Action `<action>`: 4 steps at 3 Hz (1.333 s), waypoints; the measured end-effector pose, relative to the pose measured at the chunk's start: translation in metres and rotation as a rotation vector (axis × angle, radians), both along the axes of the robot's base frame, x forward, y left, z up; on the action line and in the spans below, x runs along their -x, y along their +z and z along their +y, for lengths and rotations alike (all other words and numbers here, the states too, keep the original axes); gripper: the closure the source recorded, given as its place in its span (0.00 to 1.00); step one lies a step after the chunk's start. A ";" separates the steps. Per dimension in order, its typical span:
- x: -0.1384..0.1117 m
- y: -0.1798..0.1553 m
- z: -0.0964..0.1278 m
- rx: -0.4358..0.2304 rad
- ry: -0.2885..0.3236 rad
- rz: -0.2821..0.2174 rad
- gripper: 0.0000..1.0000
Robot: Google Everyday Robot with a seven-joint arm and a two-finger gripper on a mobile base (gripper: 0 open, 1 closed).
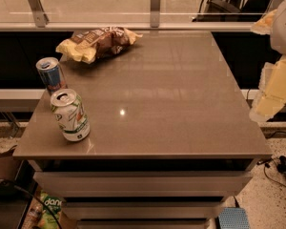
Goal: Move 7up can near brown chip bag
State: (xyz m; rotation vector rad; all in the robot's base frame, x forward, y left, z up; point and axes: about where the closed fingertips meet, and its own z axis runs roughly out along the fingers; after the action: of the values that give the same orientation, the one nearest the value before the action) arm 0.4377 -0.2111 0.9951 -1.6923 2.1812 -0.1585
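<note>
The 7up can (70,115), white and green with a silver top, stands upright near the table's front left corner. The brown chip bag (97,43), brown in the middle with pale yellow ends, lies at the back left of the table. My gripper (275,75), white and pale yellow, hangs at the right edge of the view, beyond the table's right side and far from the can and the bag. It holds nothing that I can see.
A slimmer blue and silver can (51,74) stands just behind the 7up can at the left edge. The grey table (171,94) has drawers below. A railing and glass run along the back. Cables lie on the floor at the right.
</note>
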 end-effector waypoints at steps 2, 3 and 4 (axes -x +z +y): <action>0.002 0.003 0.005 -0.046 0.019 -0.016 0.00; 0.001 0.001 0.015 -0.167 0.062 -0.030 0.00; -0.004 -0.006 0.032 -0.339 0.106 -0.028 0.00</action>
State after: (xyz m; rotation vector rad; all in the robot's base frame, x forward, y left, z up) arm 0.4416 -0.1794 0.9888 -1.5934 1.9593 0.2033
